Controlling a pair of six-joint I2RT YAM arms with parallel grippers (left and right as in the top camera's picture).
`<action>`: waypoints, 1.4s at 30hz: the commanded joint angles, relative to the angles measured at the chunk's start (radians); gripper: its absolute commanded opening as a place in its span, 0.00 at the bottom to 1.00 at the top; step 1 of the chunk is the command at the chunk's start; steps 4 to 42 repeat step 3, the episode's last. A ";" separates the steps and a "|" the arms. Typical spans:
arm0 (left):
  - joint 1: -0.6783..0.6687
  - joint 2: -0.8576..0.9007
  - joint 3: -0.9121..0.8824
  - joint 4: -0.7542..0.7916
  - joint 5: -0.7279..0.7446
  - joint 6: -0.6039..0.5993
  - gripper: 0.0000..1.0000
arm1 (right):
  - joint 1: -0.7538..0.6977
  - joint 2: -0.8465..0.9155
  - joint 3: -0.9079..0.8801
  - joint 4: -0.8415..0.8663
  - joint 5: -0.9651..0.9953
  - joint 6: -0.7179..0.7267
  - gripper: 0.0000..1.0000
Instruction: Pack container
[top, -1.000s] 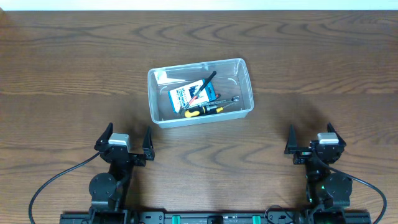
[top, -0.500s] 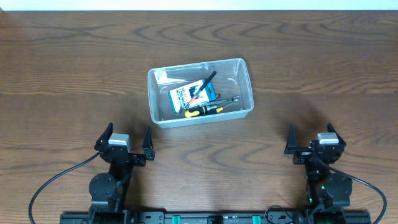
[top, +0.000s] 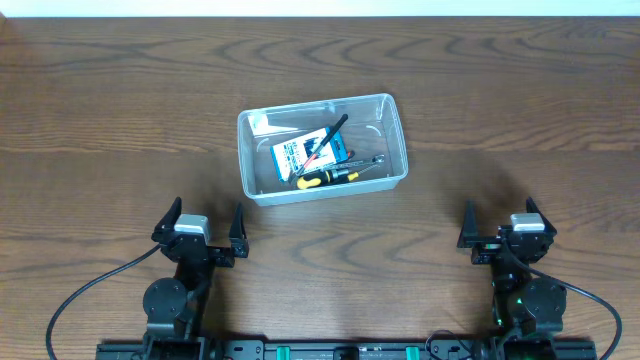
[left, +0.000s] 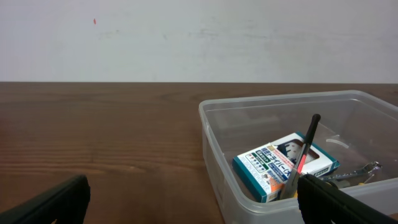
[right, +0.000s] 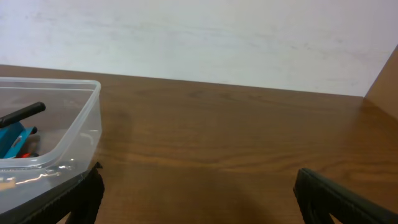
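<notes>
Nothing has shifted since the earlier frames. One clear plastic container (top: 258, 165) sits on the desk (top: 500, 100) just toward 12 o'clock of centre. It holds four things: one blue-and-white box (top: 300, 153), one black pen (top: 330, 133) leaning across the box, one yellow-handled screwdriver (top: 322, 178) at the box's 5 o'clock, and one metal wrench (top: 372, 162) at its 3 o'clock. Two claws rest near the desk's edge, the left claw (top: 207, 215) at 7 o'clock and the right claw (top: 499, 212) at 5 o'clock. Each has its fingers apart and holds nothing.

The container (top: 245, 160) is clear, box (top: 290, 155) blue-and-white, table (top: 120, 120) brown wood-grain.
</notes>
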 joint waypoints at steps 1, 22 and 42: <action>-0.005 -0.007 -0.013 -0.037 0.040 0.006 0.98 | -0.007 -0.007 -0.005 -0.001 0.007 0.016 0.99; -0.005 -0.007 -0.013 -0.037 0.040 0.005 0.98 | -0.007 -0.007 -0.005 -0.001 0.007 0.016 0.99; -0.005 -0.007 -0.013 -0.037 0.040 0.005 0.98 | -0.007 -0.007 -0.005 -0.001 0.007 0.016 0.99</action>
